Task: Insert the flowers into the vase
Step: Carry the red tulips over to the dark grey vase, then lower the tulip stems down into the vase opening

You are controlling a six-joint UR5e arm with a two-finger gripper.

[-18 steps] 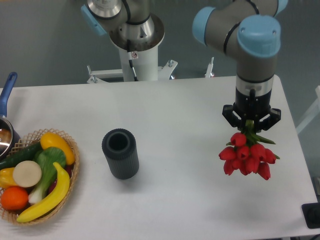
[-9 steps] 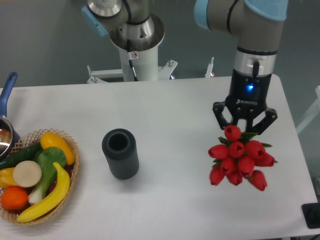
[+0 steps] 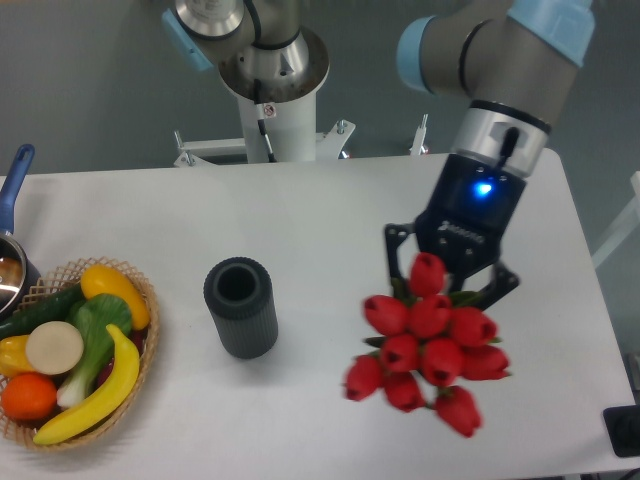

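The flowers (image 3: 425,345), a tight bunch of red tulip buds with green stems, hang in my gripper (image 3: 445,282), which is shut on the stem end. The bunch is lifted above the table, right of centre, with the buds pointing down and toward the camera. The arm is tilted. The vase (image 3: 241,307), a dark grey ribbed cylinder with a round open mouth, stands upright on the white table left of the bunch. A gap of bare table lies between vase and flowers.
A woven wicker basket (image 3: 140,285) of toy fruit and vegetables sits at the left edge. A pot with a blue handle (image 3: 14,188) is at the far left. The arm's white base (image 3: 275,100) stands behind the table. A dark object (image 3: 622,430) lies at the right front corner.
The gripper has risen and moved left toward the vase with the flowers, and the arm has tilted. The bunch now looks larger and closer to the camera. The vase has not moved.
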